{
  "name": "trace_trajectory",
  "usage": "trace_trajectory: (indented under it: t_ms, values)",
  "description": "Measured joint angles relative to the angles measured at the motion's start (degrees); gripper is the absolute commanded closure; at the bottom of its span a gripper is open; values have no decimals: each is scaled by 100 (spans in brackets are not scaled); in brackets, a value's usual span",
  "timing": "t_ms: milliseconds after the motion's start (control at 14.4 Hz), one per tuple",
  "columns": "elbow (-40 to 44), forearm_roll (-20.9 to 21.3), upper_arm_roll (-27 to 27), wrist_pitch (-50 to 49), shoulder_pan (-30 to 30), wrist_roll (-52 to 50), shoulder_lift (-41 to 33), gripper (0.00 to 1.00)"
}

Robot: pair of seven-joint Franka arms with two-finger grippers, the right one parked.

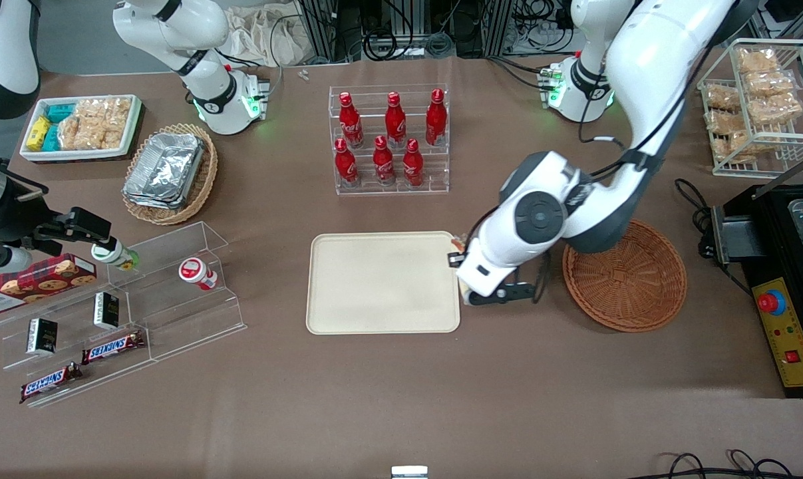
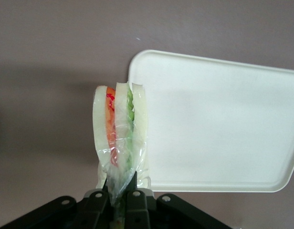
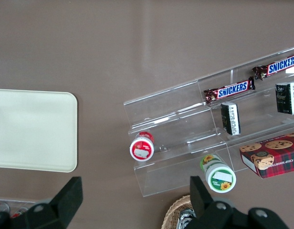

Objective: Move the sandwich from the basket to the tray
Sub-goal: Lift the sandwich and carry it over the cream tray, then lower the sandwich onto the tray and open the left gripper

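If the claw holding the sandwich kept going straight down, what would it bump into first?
Probably the tray's rim. The claw, shut on the sandwich, hangs right over the tray's edge nearest the basket, though it could just meet bare table.

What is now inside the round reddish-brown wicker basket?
Nothing shows in the round reddish-brown wicker basket; only its woven bottom is seen. The arm covers its part farthest from the camera. The gripper, above the beige rectangular plastic tray's edge, holds the wrapped triangular sandwich.

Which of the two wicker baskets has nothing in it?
The reddish-brown basket, beside the end effector holding the sandwich. The tan basket holds foil containers.
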Motion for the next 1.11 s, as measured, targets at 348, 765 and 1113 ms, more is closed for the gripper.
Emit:
trace_trajectory:
  t_ms: [348,765,1113]
  values:
    - [-3,417,2,535,-268,-57,597,100]
    - [-5,843,114,754,-744,-131,1081,50]
    - [12,979,131,762,-745,-122,1114,0]
